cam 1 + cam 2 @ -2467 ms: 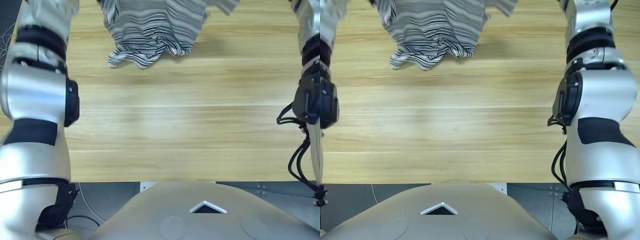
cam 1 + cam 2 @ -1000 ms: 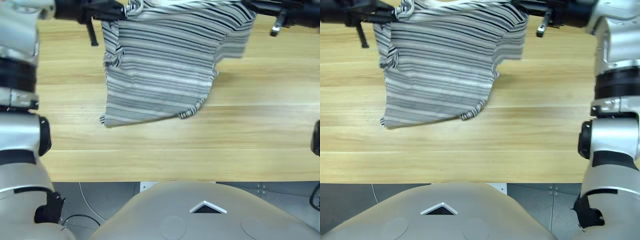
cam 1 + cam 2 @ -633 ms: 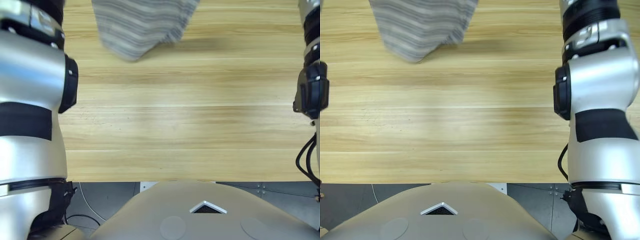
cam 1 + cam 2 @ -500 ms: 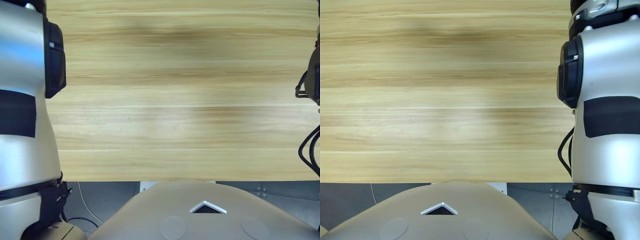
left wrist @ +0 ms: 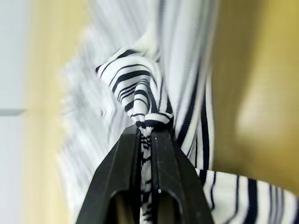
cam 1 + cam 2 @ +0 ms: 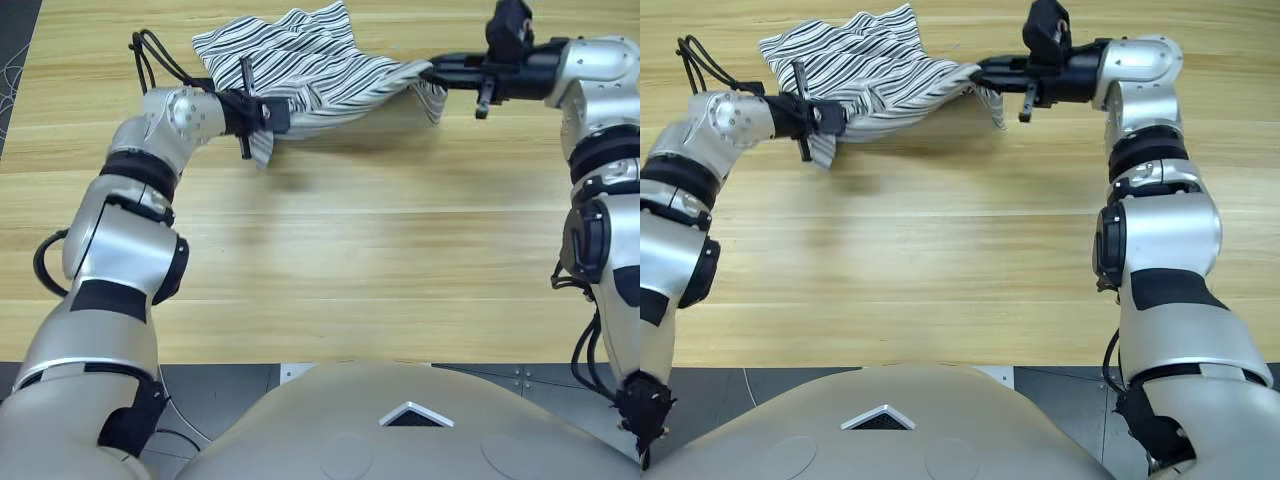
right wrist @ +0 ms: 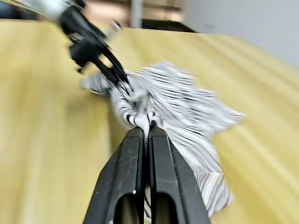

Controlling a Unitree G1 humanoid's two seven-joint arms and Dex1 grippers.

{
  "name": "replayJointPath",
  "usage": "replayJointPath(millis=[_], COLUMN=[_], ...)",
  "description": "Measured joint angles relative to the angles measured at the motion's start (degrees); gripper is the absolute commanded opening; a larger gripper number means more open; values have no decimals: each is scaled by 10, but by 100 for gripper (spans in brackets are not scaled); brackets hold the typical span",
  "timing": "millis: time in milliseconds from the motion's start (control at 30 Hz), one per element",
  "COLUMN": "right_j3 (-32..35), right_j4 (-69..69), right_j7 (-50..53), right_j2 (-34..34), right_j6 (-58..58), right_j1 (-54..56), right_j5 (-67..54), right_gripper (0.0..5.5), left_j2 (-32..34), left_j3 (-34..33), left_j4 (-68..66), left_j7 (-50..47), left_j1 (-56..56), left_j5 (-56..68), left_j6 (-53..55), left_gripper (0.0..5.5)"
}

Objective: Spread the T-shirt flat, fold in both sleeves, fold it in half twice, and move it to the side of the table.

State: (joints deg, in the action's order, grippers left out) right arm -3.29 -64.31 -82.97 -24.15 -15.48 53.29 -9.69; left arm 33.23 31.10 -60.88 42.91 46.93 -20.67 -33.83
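Here, left claw (image 6: pixel 281 116) pinching shut on the near-left edge of the striped T-shirt (image 6: pixel 312 58), right claw (image 6: pixel 428 72) clamping closed on its right edge, T-shirt stretching bunched between them, over the far middle of the wooden tabletop (image 6: pixel 350 250).

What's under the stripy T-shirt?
The wooden table, bare and shadowed where the T-shirt hangs lifted between the left gripper and right gripper, which both pinch it. Anything beneath its crumpled far part is covered.
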Motion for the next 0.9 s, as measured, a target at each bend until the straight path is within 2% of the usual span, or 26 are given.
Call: replayJointPath(millis=[133,233,333,467,500,600,700,833,900], right_j3=[-9,-35,-76,-113,-122,-145,-150,-153,-162], right_j4=[190,378,543,622,631,662,692,724,739], right_j7=[-50,-76,-90,-86,-83,-78,-85,-91,-92], right_j2=[-55,-132,-207,-234,-238,-240,-243,-281,-303], right_j6=[90,155,195,207,207,218,246,284,286], right_j1=[-78,-172,-282,-345,-362,-393,-399,-402,-403], right_j5=[-99,-155,-146,-94,-79,-61,-77,-158,-188], right_gripper=[10,10,10,10,10,72,128,204,204], left_j2=[105,197,262,283,287,297,308,330,341], left_j3=[-34,-65,-72,-59,-55,-47,-68,-133,-148], left_j4=[224,405,538,612,624,653,691,735,757], left_j7=[170,269,312,329,335,359,402,470,484], left_j1=[-66,-128,-203,-275,-292,-327,-332,-322,-322], left_j5=[136,238,232,181,173,172,258,424,499], left_j6=[35,56,88,112,110,109,135,176,179], left_gripper=[12,12,12,12,47,98,147,213,213])
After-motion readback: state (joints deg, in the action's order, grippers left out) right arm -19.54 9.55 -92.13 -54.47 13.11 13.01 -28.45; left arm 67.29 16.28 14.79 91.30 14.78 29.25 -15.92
